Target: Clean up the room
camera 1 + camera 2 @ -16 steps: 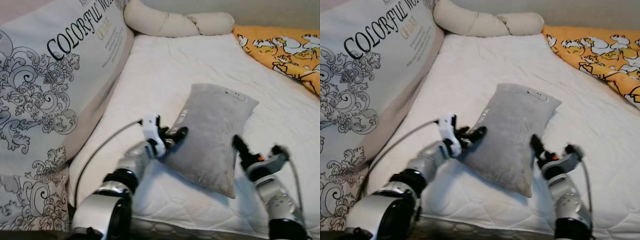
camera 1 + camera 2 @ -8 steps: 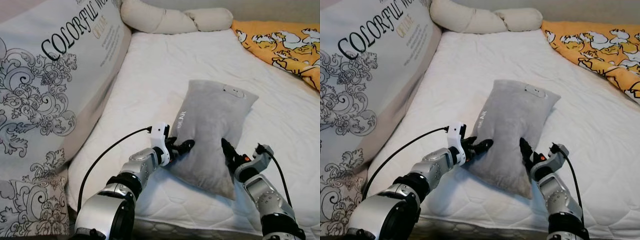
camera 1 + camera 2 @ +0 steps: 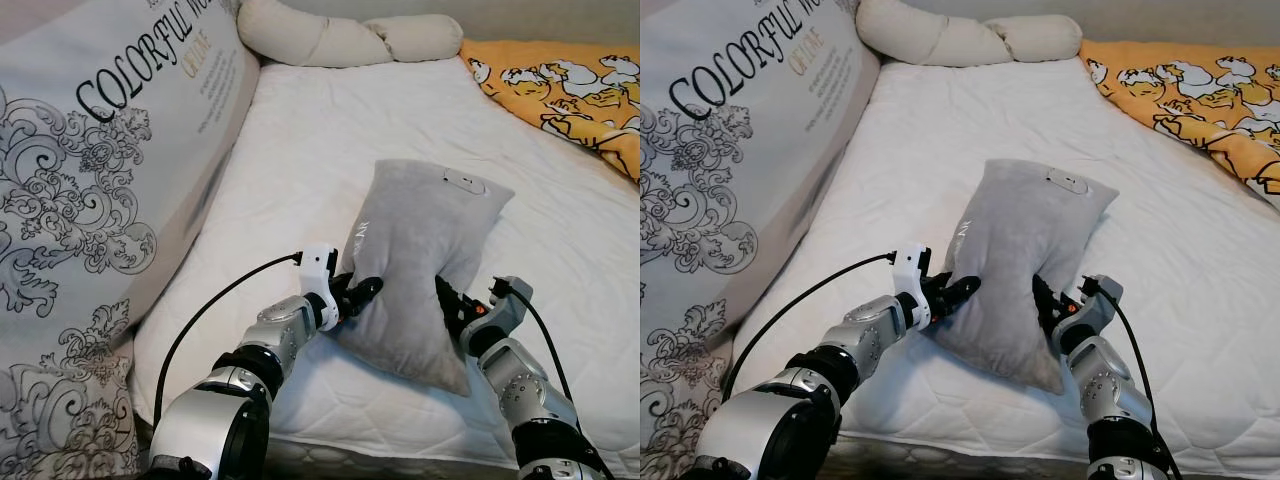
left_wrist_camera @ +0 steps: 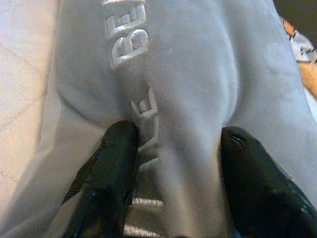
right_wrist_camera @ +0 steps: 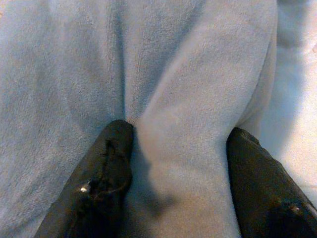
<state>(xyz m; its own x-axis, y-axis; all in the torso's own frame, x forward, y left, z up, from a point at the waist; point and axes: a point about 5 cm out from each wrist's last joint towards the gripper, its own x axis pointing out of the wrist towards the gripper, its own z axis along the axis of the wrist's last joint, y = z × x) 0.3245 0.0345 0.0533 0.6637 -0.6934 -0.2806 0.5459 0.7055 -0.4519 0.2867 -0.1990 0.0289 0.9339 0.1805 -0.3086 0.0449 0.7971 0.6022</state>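
Both grippers, left (image 3: 362, 291) and right (image 3: 447, 300), we pressed inward, fingers spread, squeezing pillow (image 3: 422, 250) on mattress (image 3: 300, 150); lift seemed ready.

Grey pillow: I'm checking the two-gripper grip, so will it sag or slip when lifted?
The grey pillow probably sags: its plush dents around the left gripper and right gripper. Likely light; the fuzzy fabric should resist slipping.

Both silver arms extended forward, converging. Left gripper (image 3: 362, 290) pressed in from the left, fingers (image 4: 116, 148) spread apart, tips dug into soft grey pillow (image 3: 420, 250). Right gripper (image 3: 445, 296) likewise from the right, fingers (image 5: 116, 148) parted.
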